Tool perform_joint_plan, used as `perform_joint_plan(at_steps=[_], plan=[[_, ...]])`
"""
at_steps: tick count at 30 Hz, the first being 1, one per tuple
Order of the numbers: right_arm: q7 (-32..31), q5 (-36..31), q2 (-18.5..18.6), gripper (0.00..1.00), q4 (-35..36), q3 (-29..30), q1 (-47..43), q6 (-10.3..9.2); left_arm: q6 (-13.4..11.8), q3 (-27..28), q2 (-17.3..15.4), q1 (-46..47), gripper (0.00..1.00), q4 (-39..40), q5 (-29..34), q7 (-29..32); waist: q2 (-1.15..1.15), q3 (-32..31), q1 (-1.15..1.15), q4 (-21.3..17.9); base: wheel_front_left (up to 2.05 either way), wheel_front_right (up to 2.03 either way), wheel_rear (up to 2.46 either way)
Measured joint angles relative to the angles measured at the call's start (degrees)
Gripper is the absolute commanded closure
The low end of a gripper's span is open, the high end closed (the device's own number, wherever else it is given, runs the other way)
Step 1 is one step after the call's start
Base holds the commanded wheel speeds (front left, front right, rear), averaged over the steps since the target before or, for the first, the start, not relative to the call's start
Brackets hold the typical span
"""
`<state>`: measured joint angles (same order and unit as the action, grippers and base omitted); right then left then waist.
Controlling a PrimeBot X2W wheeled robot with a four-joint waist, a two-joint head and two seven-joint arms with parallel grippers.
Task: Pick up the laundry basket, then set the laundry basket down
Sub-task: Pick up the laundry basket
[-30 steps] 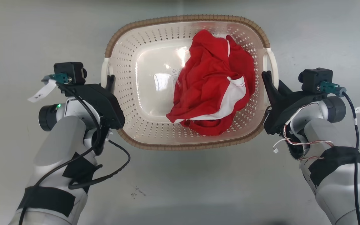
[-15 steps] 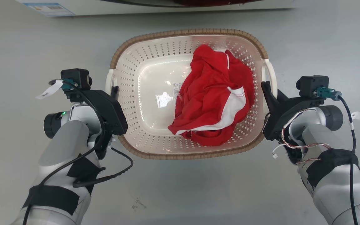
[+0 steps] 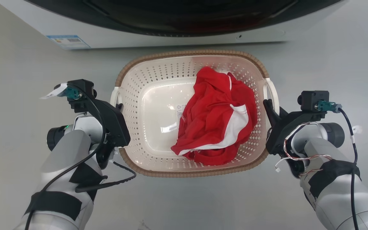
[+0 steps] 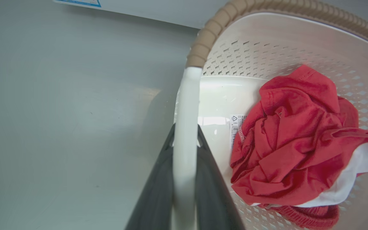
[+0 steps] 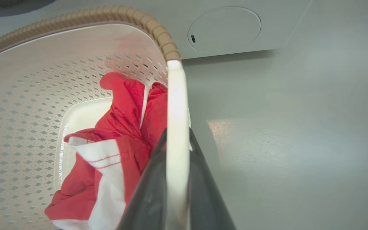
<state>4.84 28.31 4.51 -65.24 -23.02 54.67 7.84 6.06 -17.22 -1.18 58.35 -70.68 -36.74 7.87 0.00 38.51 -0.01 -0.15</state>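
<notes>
Since a second ago the head camera's framing has shifted: the washing machine (image 3: 171, 28), with its blue label (image 3: 68, 41), now runs along the top of the head view, where bare floor (image 3: 27, 80) lay before. That reads as camera movement; the laundry basket (image 3: 158, 111) and both arms keep the same relation to one another

Observed: the left end effector (image 4: 185, 137) is clamped on the basket's left handle (image 4: 185, 95), one dark finger on each side of the white bar. The right end effector (image 5: 177, 137) is clamped likewise on the right handle (image 5: 177, 95). The basket is held level between the two arms, just in front of the washing machine and apart from it. A crumpled red garment with white trim (image 3: 216, 118) lies in its right half. Whether the base is clear of the floor cannot be told from here

Assessment: the grip is secure on both sides, so the pick-up looks done or under way and the set-down is outstanding. The next move calls for both arms to travel together at matched height, lower until the base rests on the floor, and only then part the fingers. Uneven travel would likely twist the handles or tip the load
</notes>
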Motion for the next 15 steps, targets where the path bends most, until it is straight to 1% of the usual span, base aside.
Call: perform_joint_plan(at_steps=[10,15], plan=[[-0.9,1.51,-0.69,1.0,-3.09,-0.37,-0.92,0.22,0.35,0.21,0.33,-0.57,1.0,-1.7,-1.68,3.21,0.0,-6.52,0.0,0.28,0.0,0.0,0.0],[-2.77,2.36,-1.01,1.0,-3.89,-1.51,-3.21,0.23,0.49,0.43,0.43,-2.87,1.0,-2.64,-2.13,5.26,0.0,-10.03,0.0,0.44,0.0,0.0,0.0]])
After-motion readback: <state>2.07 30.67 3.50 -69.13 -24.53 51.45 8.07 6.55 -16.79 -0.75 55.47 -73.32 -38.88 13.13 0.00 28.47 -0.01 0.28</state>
